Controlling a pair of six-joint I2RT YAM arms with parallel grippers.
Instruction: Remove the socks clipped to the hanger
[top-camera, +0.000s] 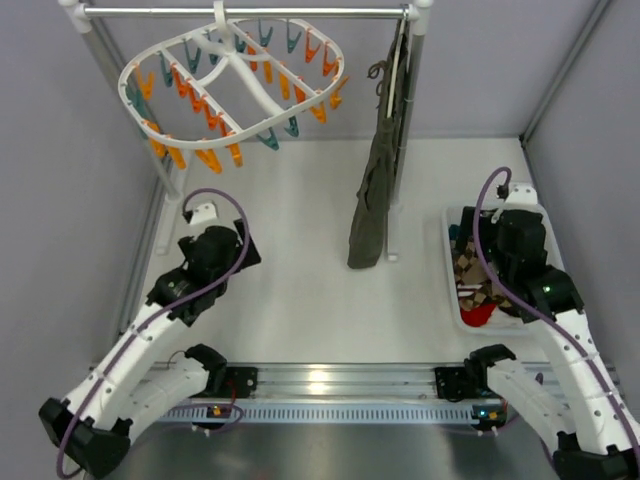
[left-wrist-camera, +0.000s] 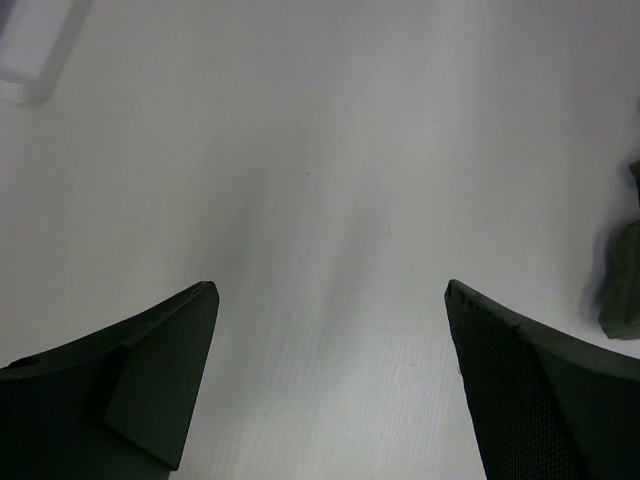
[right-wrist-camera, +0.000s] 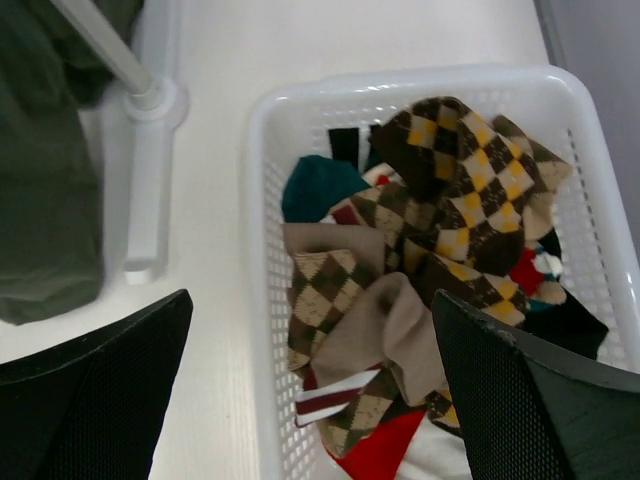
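One white oval plastic hanger hangs tilted from the metal rail at 11 o'clock, its long axis about 8-to-2, with orange and teal clips dangling. The socks, soft argyle and plain tan, lie heaped in one white lattice basket at 3 o'clock, too tangled to count. The left gripper gapes wide over the table. The right gripper gapes wide above the basket, holding nothing.

L arm & R arm: white link shells, black joint housings, black wrist blocks w/ small white cap on top. Purple cable loops along each. Tiny green light on R. L pincer, R pincer: matte black wedge fingers, fine dotted texture.
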